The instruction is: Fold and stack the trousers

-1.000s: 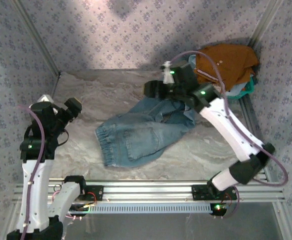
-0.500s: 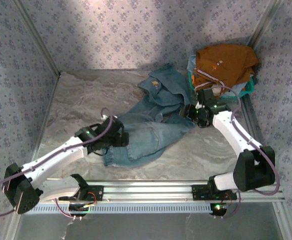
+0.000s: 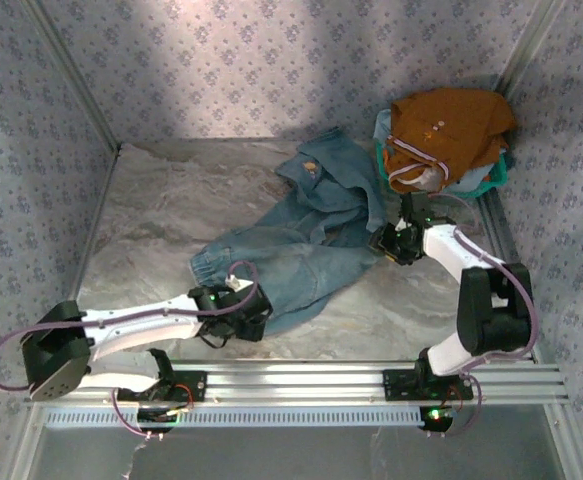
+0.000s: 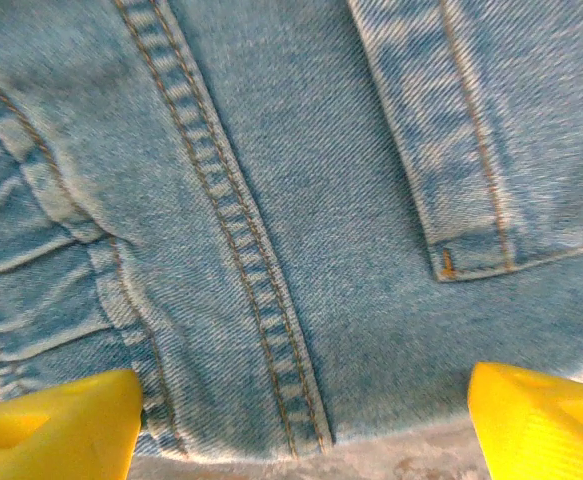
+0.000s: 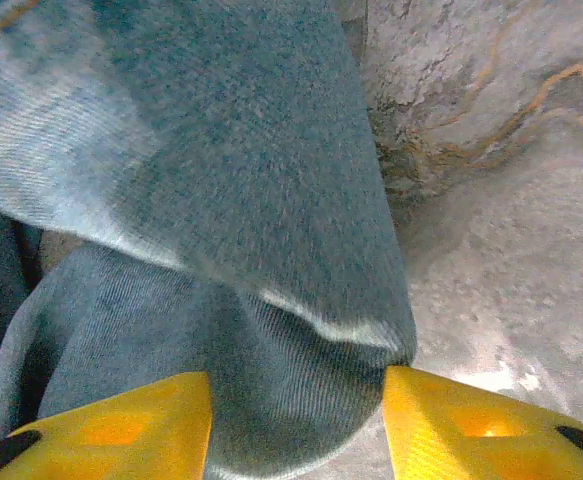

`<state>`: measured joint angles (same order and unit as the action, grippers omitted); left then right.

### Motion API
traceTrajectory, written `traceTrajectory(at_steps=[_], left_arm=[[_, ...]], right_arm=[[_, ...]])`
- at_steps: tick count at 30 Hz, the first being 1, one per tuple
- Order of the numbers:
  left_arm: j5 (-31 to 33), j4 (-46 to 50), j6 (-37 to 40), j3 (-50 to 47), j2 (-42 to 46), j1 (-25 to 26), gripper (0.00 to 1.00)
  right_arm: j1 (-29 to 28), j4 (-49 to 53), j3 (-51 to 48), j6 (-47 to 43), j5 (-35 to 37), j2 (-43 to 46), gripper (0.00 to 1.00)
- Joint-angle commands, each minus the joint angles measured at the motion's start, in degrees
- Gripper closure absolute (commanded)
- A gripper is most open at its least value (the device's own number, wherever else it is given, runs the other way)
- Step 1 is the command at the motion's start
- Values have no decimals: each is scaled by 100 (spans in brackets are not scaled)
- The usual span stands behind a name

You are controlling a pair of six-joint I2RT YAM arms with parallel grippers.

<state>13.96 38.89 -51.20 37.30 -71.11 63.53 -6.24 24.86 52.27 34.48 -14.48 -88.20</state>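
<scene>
Denim trousers [image 3: 301, 262] on table [image 3: 156, 205], right fingers [image 5: 121, 425] open around fold [image 5: 271, 340], left fingers [image 4: 51, 425] spread

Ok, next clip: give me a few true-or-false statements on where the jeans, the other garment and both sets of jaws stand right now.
1. The trousers lie folded in a tidy stack. False: they lie spread and rumpled on the table.
2. The left jaws stand open at the trousers' near edge. True.
3. The right jaws stand on either side of a fold of denim. True.
4. The orange-brown garment is draped over the trousers. False: it is heaped on the green basket in the far right corner.
</scene>
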Motion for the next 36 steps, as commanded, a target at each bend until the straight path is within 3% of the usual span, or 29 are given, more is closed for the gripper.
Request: traceTrajectory(at_steps=[1, 2, 5, 7, 10, 11, 15, 20, 25, 30, 36], left_arm=[[124, -551, -271, -188, -178, 46, 18], [224, -652, -314, -225, -248, 46, 20], [392, -794, -342, -265, -471, 39, 40], [476, -712, -307, -189, -596, 38, 58], [685, -272, -243, 68, -582, 39, 97], [821, -45, -221, 204, -504, 45, 100], [1558, 1290, -363, 827, 233, 48, 100], [2155, 2142, -151, 1676, 1414, 24, 100], [2697, 3131, -74, 2956, 1779, 115, 100], [3007, 3538, 93, 3911, 1904, 440, 100], [3714, 3306, 670, 4779, 1714, 440, 100]], right_arm=[[29, -293, 65, 35, -222, -193, 55], [26, -315, 56, 41, -230, -236, 58], [40, -344, 37, 15, -186, -303, 72], [65, -397, 4, 15, -207, -295, 83], [112, -337, -4, -2, -175, -142, 99], [105, -287, -6, -9, -78, -30, 100], [-4, 48, -16, -99, 223, 715, 100], [-172, 705, 159, -181, 513, 2044, 100], [-444, 1615, 855, -145, 910, 3235, 100], [-1155, 2315, 2070, -222, 1385, 3646, 100], [-1402, 2017, 2975, -244, 1448, 3190, 100]])
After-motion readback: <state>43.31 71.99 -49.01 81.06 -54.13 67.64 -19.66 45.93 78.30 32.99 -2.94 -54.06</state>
